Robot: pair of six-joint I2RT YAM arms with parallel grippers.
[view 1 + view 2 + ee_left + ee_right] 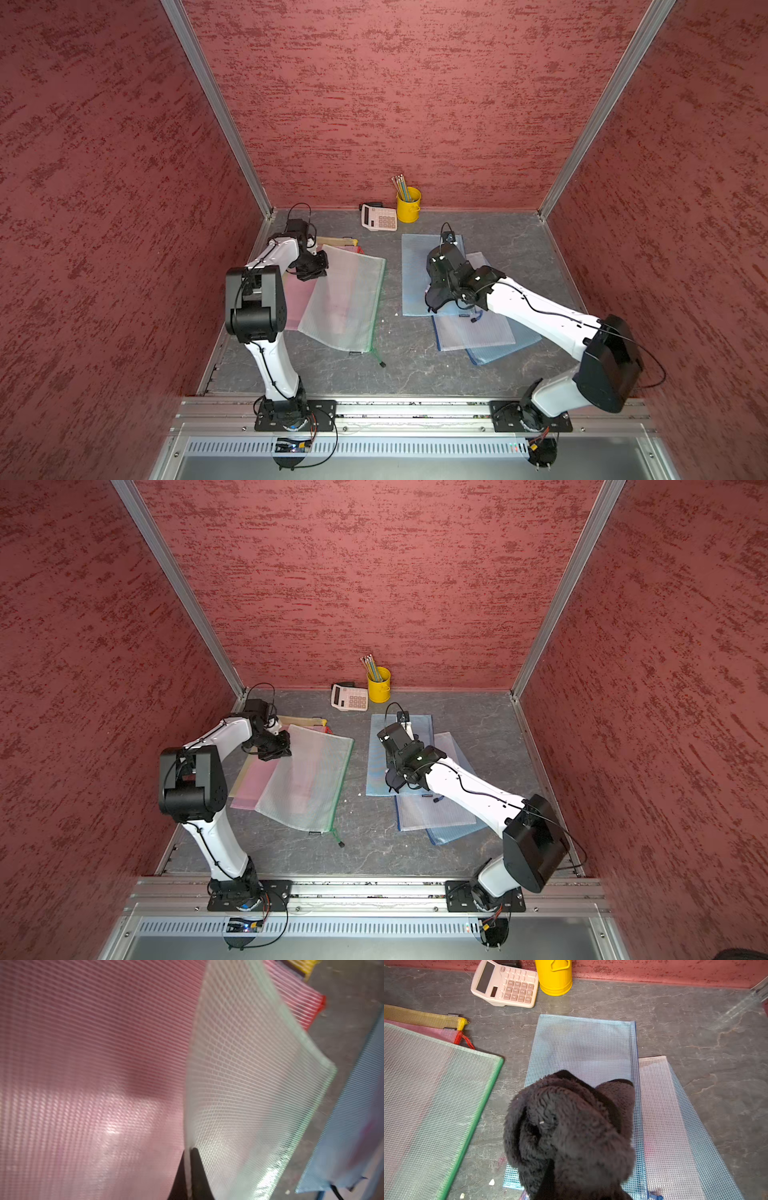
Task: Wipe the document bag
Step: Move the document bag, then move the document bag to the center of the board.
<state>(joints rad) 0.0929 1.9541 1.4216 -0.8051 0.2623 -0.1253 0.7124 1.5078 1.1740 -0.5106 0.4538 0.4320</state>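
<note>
My left gripper (190,1167) is shut on the edge of a clear mesh document bag (345,299) with a green zip edge, and that edge is lifted and curled (249,1084). Under this bag lies a pink bag (83,1064). My right gripper (436,293) is shut on a black fluffy cloth (571,1130), which hides its fingers. The cloth sits over the near half of a blue mesh document bag (583,1047) lying flat on the grey table (395,365).
A yellow bag (421,1017) peeks out behind the pink one. Right of the blue bag lie a pale bag (473,328) and another blue one (507,345). A calculator (379,217) and a yellow pencil cup (408,204) stand by the back wall.
</note>
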